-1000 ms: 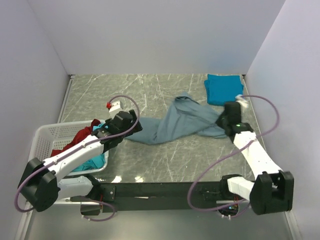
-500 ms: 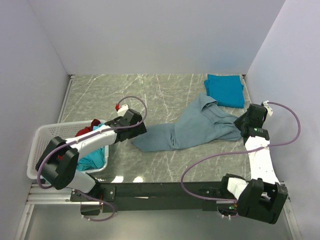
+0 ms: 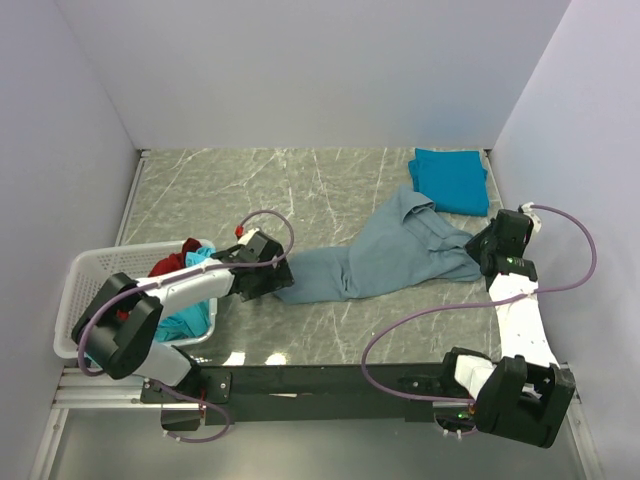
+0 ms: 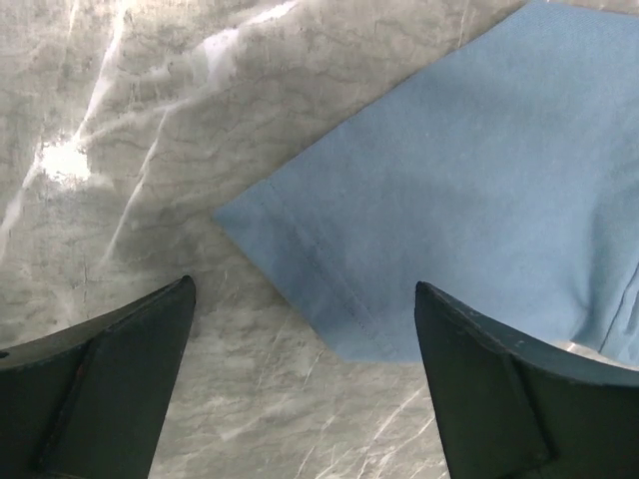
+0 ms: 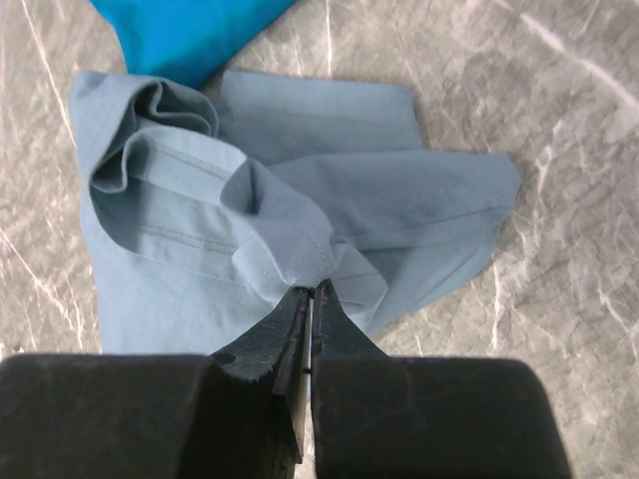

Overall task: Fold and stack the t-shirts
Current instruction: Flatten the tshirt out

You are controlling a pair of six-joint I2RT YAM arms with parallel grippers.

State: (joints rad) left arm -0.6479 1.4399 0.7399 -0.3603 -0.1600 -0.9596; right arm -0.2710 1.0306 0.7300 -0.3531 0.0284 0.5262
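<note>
A large grey-blue t-shirt (image 3: 385,258) lies stretched across the middle of the table. My right gripper (image 3: 478,247) is shut on a bunched fold of it (image 5: 300,261) at its right end. My left gripper (image 3: 283,284) is open just above the shirt's left hem corner (image 4: 329,299), with a finger on each side and nothing held. A folded teal-blue t-shirt (image 3: 450,178) lies at the back right, its edge showing in the right wrist view (image 5: 190,35). A red t-shirt (image 3: 172,264) and a turquoise one (image 3: 185,318) lie in the basket.
A white lattice laundry basket (image 3: 95,275) stands at the left edge beside my left arm. The marble tabletop (image 3: 250,190) is walled at the back and on both sides.
My right gripper pulled the grey-blue shirt rightward and now holds still. My left gripper came down over the shirt's left hem corner, and the shirt lies flatter.
</note>
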